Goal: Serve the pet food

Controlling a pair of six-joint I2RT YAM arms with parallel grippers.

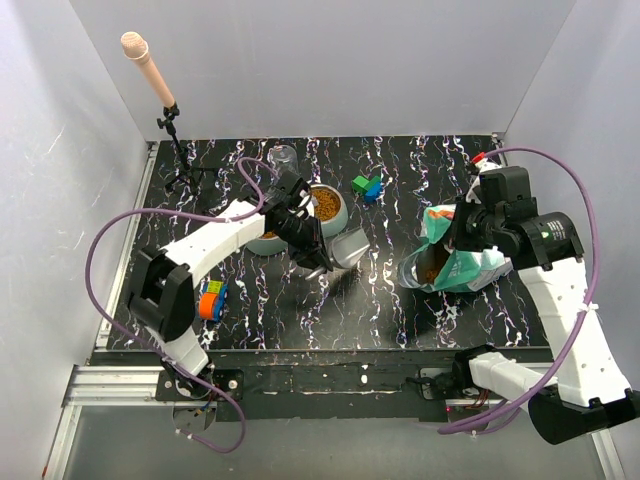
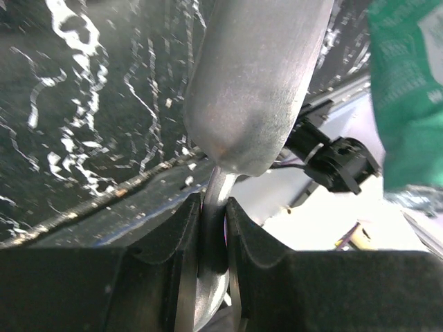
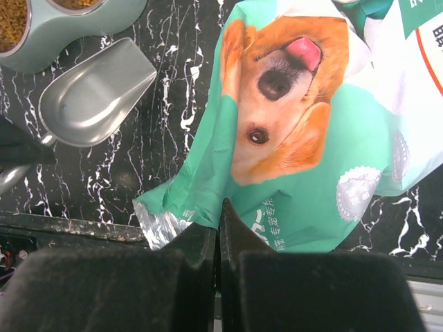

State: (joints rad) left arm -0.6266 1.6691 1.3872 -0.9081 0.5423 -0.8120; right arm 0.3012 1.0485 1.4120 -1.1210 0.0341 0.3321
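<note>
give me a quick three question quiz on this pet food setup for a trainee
1. True or false: the scoop is full of pet food.
2. Which tool grips the scoop's handle?
3. Pet food shows in: A the bowl only; B the bag only; C both.
Key: 1 false, it is empty. 2 the left tool. 3 C.

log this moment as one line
left gripper: shut on scoop handle, scoop empty beside bowl | right gripper: shut on bag edge | pet food: in bowl
</note>
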